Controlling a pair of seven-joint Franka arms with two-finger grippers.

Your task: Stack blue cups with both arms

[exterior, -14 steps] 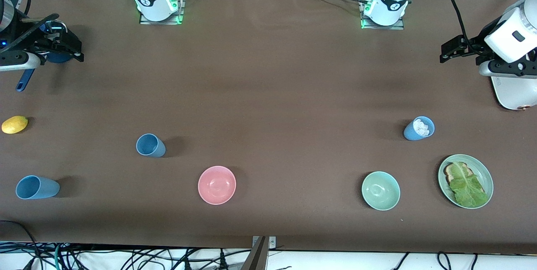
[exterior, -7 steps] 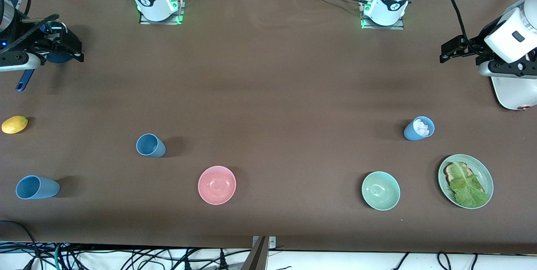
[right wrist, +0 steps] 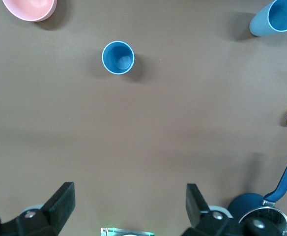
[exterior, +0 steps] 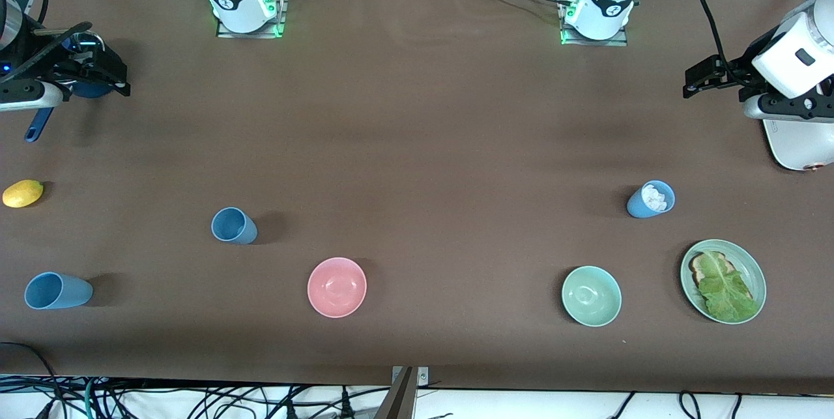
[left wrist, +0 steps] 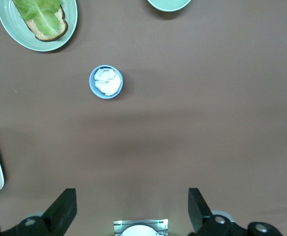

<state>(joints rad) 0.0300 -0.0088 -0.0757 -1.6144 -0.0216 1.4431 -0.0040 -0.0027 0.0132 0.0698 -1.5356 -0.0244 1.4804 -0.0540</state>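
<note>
Three blue cups stand upright on the brown table. One is beside the pink bowl; it also shows in the right wrist view. A second stands at the right arm's end, nearer the front camera, also in the right wrist view. A third, holding white crumpled bits, stands toward the left arm's end and shows in the left wrist view. My right gripper is open and empty, up over the dark-blue pot. My left gripper is open and empty, up over bare table at its end.
A pink bowl, a mint-green bowl and a green plate with toast and lettuce sit near the front edge. A lemon and the dark-blue long-handled pot are at the right arm's end. A white object lies under the left arm.
</note>
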